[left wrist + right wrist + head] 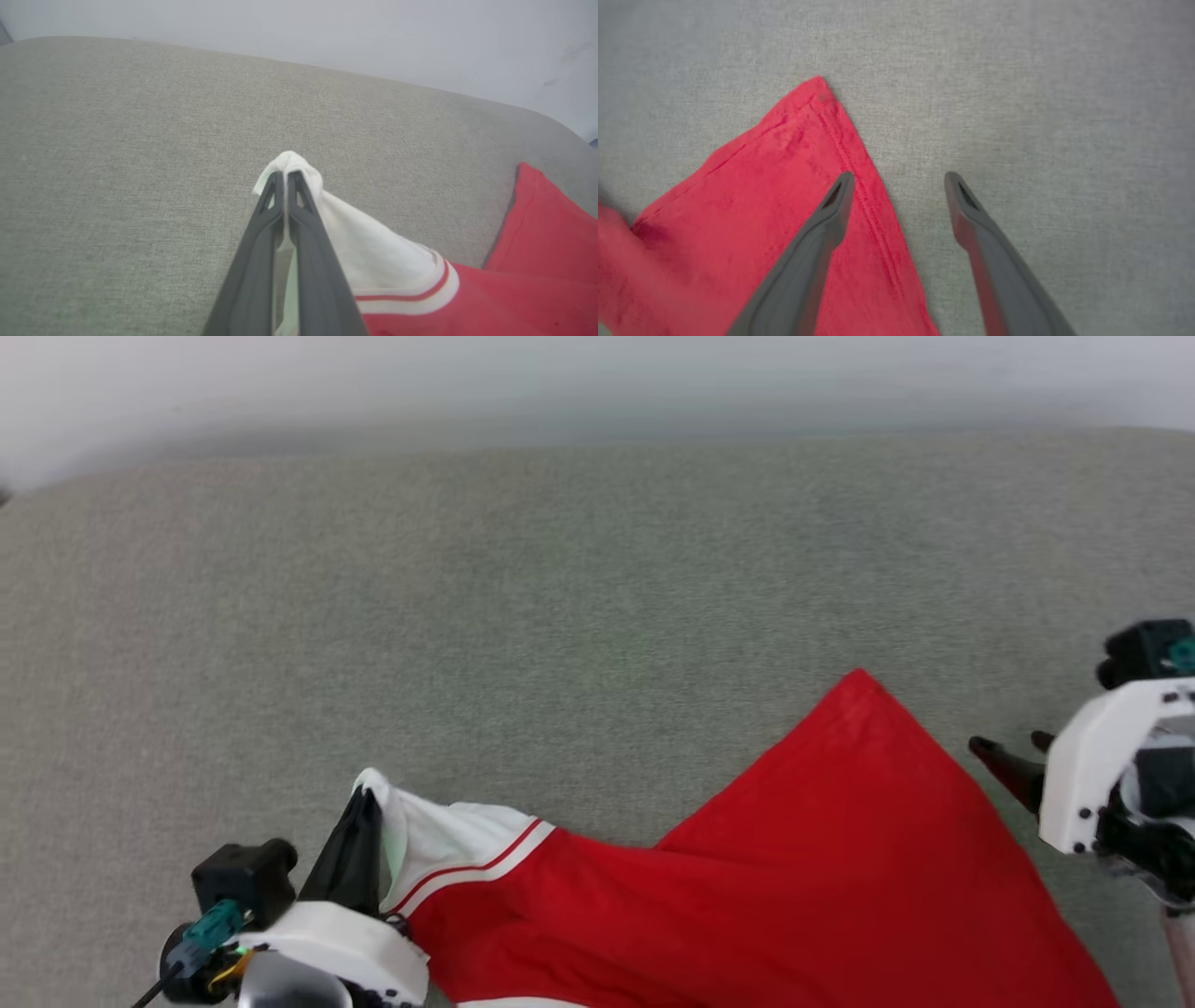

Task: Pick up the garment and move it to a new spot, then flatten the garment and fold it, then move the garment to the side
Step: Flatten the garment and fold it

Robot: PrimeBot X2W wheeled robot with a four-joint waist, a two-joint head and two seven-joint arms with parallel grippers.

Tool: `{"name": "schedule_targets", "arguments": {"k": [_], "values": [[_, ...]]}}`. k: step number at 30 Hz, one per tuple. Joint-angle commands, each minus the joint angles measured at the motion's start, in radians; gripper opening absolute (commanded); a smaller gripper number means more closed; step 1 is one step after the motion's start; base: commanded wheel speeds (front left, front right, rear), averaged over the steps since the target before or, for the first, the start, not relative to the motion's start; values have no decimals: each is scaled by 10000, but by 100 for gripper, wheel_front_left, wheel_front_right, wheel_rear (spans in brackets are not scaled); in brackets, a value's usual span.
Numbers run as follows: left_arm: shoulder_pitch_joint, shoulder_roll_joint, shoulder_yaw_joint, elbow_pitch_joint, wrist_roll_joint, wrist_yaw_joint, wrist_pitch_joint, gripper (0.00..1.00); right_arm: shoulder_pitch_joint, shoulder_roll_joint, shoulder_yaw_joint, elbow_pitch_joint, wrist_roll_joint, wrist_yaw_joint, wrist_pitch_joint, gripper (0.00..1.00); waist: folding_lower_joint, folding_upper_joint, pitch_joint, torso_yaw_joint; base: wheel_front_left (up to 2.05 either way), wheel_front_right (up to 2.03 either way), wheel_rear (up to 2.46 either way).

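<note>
The garment, red with a white sleeve and red-white striped seam, lies spread on the grey fabric surface at the lower middle and right. My left gripper is shut on the tip of the white sleeve, pinched between its dark fingers. At the right edge my right gripper stands open beside the garment's hem. In the right wrist view that gripper straddles the red hem edge, one finger over the cloth, the other over bare surface. The letters and number are hidden.
The grey fabric surface stretches wide ahead and to the left of the garment. A pale wall runs behind its far edge. The surface's rounded corner appears at the right of the left wrist view.
</note>
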Motion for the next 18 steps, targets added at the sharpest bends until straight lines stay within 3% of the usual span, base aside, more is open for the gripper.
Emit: {"name": "schedule_targets", "arguments": {"k": [1, 7, 18], "values": [[-260, -102, -78, 55, 90, -56, -108, 0, -480, 77, 192, 115, -117, -7, 548, 100, -1, 0, 367, 389, 0, 0, 0], [-671, -369, -344, 244, 152, -227, -364, 0, -1494, 133, 637, 594, -353, -7, 1916, 100, -1, 0, 805, 811, 0, 0, 0], [-1173, -731, -613, 717, 66, -481, -825, 0, -2220, 388, 1342, 2274, -399, -6, 2796, 100, -1, 0, 1548, 1261, 0, 0, 0]]}}
